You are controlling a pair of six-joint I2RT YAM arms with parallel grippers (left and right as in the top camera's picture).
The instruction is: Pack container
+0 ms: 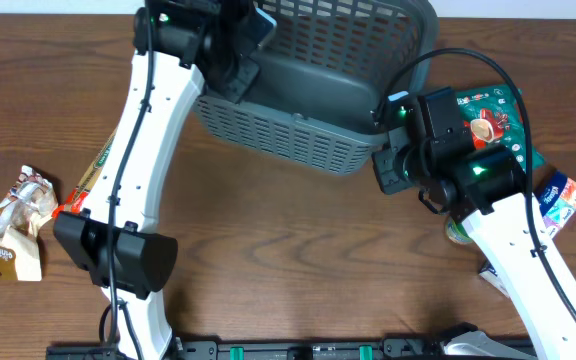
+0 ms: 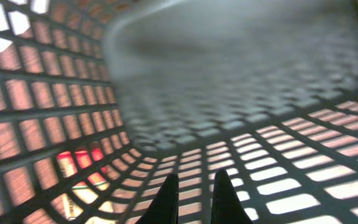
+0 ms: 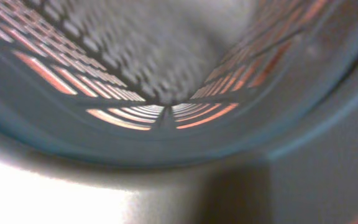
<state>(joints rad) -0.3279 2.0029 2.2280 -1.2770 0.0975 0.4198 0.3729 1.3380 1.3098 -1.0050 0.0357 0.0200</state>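
container, a dark grey basket with slotted sides, is in the upper middle of the overhead frame held up above the brown wooden table by both grippers. it looks tipped, so that its long lattice wall and its solid base both show. no packet can be seen inside it.

left gripper is at the upper left corner of the basket, reaching inside. in the left wrist view its two dark fingers rise from the bottom edge, with only a narrow gap between them and nothing seen in that gap. the lattice wall curves around the frame, and something red shows through the slots at the lower left.

right gripper is at the lower right corner of the basket, holding the rim. the right wrist view is blurred and filled by the rim and the slots; the fingers do not show, so i cannot tell how far the jaws are open.

outside the basket, a beige packet lies at the far left, and an orange and green packet lies beside the left arm. a green and red packet and a blue and white packet lie at the right.
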